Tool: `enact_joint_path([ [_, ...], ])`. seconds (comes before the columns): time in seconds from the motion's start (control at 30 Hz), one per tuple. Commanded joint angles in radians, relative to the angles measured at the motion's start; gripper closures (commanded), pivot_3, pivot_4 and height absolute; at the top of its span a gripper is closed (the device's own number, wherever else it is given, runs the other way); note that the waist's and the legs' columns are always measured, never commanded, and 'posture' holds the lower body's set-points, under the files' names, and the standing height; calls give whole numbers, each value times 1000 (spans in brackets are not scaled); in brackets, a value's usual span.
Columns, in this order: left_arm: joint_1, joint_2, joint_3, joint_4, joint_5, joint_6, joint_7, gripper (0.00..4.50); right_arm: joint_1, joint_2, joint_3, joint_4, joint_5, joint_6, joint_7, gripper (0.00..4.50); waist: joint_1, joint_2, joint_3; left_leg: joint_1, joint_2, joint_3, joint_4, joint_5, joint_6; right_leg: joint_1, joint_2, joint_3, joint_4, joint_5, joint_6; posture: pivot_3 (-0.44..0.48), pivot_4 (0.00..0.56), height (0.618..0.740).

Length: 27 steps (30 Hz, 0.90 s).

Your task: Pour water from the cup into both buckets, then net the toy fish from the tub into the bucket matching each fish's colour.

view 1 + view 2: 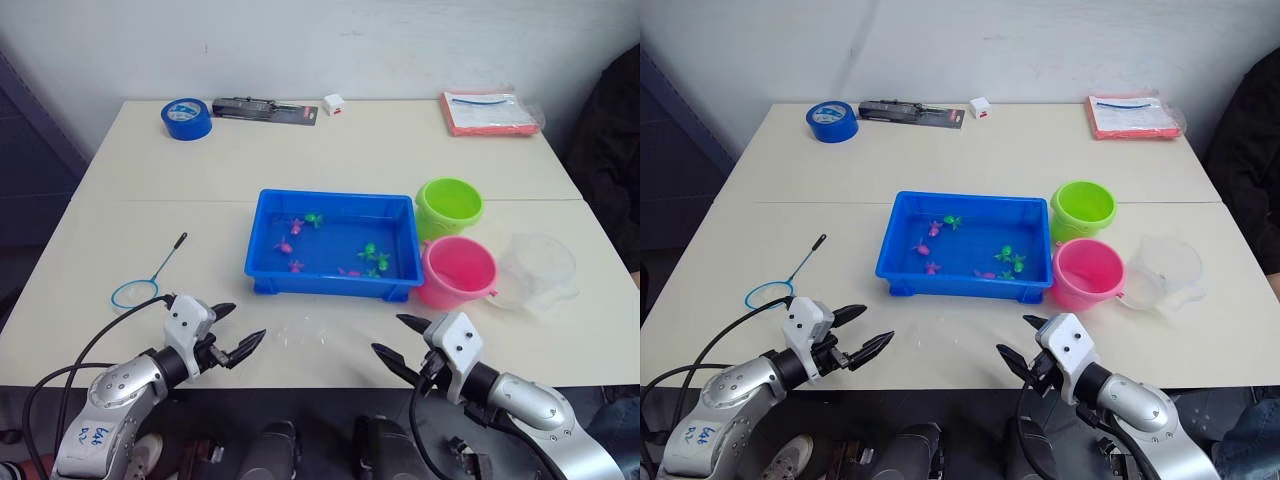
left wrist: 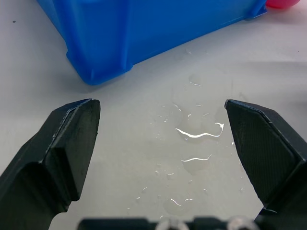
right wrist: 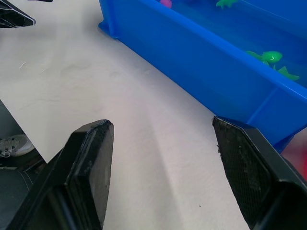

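Observation:
The blue tub (image 1: 330, 283) sits mid-table, holding water with pink toy fish (image 1: 284, 247) and green toy fish (image 1: 372, 252). To its right stand the lime green bucket (image 1: 449, 207) and the pink bucket (image 1: 458, 272); the clear cup (image 1: 537, 270) is right of the pink one. The net (image 1: 135, 293) lies flat on the table, left of the tub. My left gripper (image 1: 247, 322) hovers open near the table's front edge, between the net and the tub. My right gripper (image 1: 388, 334) is open too, in front of the tub's right end. Both hold nothing.
Water drops (image 2: 196, 134) lie on the table in front of the tub. At the back are a blue tape roll (image 1: 186, 118), a black package (image 1: 264, 109), a small white box (image 1: 334, 103) and a red packet (image 1: 490, 112). A person in dark clothing (image 1: 615, 150) is at the right edge.

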Motion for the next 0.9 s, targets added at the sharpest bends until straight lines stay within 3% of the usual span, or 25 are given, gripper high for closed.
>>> enact_joint_path([
  [0.03, -6, 2, 6, -32, -6, -7, 4, 24, -2, -5, -19, -26, 18, -1, 9, 0, 0, 0, 0, 0, 0, 0, 0, 0, 0, 0, 0, 0, 0, 0, 0, 0, 150, 737],
  [0.57, -7, 25, 28, -27, -26, -1, -16, 24, -13, -2, -14, -20, 15, 7, 16, 0, 0, 0, 0, 0, 0, 0, 0, 0, 0, 0, 0, 0, 0, 0, 0, 0, 150, 737],
  [0.67, -41, 113, 68, 6, -109, 118, -91, 24, -18, -1, -16, -17, 19, 10, 17, 0, 0, 0, 0, 0, 0, 0, 0, 0, 0, 0, 0, 0, 1, 0, 0, 0, 150, 737],
  [0.8, -80, 228, 117, 84, -101, 87, -179, 24, -21, -1, -31, -15, 31, 18, 17, 0, -2, 0, 0, 0, 0, 0, 0, 0, 0, -1, 0, 0, 1, 0, -1, 0, 150, 737],
  [0.9, -271, 322, 135, 199, -126, 117, -239, 24, 15, -53, -128, -28, 93, 94, 48, 0, 11, 0, 0, -1, 0, -1, 0, 0, 0, 0, 0, -1, 1, 0, -1, 0, 150, 737],
])
